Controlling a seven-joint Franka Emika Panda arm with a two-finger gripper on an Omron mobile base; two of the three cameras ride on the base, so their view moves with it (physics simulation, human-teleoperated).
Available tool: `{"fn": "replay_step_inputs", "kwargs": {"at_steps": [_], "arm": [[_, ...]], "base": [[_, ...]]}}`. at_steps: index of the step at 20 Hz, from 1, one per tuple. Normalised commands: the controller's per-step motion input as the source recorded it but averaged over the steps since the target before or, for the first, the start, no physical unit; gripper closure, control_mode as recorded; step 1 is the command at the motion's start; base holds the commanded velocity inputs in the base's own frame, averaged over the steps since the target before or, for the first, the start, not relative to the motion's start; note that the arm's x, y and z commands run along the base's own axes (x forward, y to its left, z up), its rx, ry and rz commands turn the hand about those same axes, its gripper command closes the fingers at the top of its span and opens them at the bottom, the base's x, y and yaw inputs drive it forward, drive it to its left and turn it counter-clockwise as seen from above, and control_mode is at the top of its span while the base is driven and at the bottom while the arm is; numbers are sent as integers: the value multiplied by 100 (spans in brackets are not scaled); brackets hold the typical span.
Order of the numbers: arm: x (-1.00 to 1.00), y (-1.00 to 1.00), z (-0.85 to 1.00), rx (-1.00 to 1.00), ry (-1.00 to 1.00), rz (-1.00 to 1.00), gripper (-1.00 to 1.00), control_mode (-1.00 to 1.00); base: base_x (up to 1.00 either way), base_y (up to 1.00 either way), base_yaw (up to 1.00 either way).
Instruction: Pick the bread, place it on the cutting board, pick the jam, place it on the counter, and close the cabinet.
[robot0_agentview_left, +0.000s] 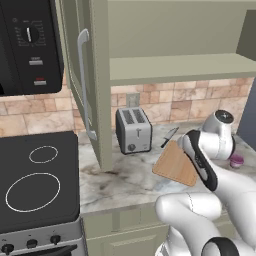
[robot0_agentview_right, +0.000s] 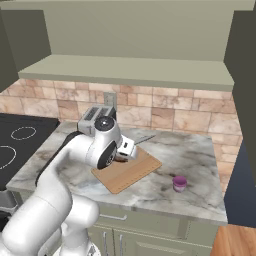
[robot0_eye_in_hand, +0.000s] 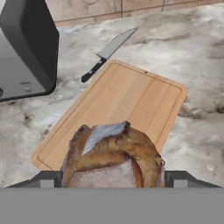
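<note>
The bread (robot0_eye_in_hand: 111, 155) sits between the two fingers (robot0_eye_in_hand: 177, 178), which are clenched on its sides, holding it over the near end of the cutting board (robot0_eye_in_hand: 127, 100). The board lies on the table (robot0_agentview_right: 195, 150) beside the toaster (robot0_agentview_left: 133, 130) and a knife (robot0_eye_in_hand: 109, 51). The jam (robot0_agentview_right: 179, 183) stands on the table, apart from the board.

Brown bread (robot0_eye_in_hand: 113, 159), purple jam (robot0_agentview_right: 179, 183)
</note>
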Motion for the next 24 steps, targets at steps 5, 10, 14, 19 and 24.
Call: {"fn": "replay_step_inputs", "kwargs": {"at_steps": [5, 10, 14, 19, 24], "arm": [[30, -6, -33, 1, 0, 0, 100, -100], [23, -5, -30, 2, 0, 0, 100, -100], [15, -3, -23, 3, 0, 0, 100, -100], [11, 0, -23, 2, 0, 0, 100, -100], [11, 0, -13, 1, 3, 0, 100, -100]], "base": [[0, 0, 0], [0, 0, 0], [0, 0, 0], [0, 0, 0], [0, 0, 0]]}}
